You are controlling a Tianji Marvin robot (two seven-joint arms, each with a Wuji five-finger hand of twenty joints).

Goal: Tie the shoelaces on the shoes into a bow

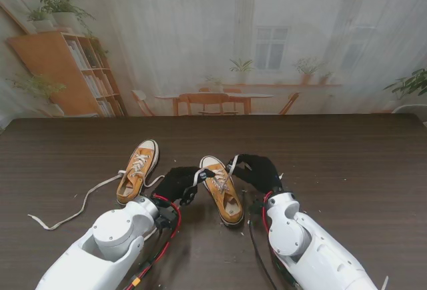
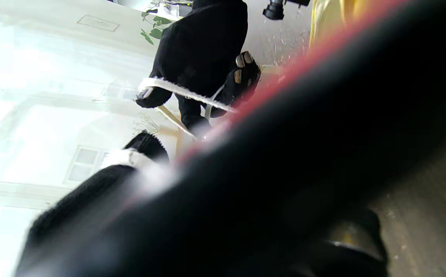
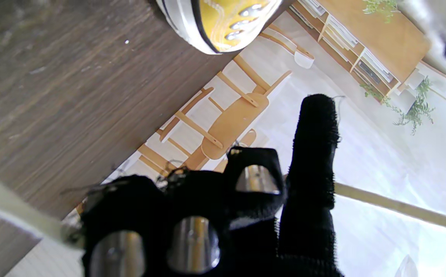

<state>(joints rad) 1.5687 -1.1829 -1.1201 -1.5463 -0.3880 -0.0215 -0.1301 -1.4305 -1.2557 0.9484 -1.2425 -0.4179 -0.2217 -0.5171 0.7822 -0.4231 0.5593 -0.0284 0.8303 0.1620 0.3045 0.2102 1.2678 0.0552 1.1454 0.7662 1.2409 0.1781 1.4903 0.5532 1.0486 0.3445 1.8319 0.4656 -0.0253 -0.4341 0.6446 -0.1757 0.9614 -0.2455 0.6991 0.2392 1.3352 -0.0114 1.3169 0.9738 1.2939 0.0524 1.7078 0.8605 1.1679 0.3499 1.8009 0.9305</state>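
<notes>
Two yellow canvas sneakers lie on the dark wooden table (image 1: 347, 170). The left shoe (image 1: 139, 169) has loose white laces (image 1: 73, 211) trailing toward the table's left side. The right shoe (image 1: 223, 193) sits between my black-gloved hands. My left hand (image 1: 177, 183) is at its left side, shut on one white lace end (image 1: 199, 176). My right hand (image 1: 259, 171) is at its right side, shut on the other lace end (image 1: 232, 164). In the left wrist view the right hand (image 2: 200, 57) holds a taut lace (image 2: 184, 92). In the right wrist view the lace (image 3: 400, 207) runs through the curled fingers (image 3: 315, 154), with the shoe (image 3: 223, 19) beyond.
Small white crumbs lie scattered on the table around the right shoe. A red and black cable (image 1: 167, 233) hangs off my left wrist. A printed backdrop of a room stands at the table's far edge.
</notes>
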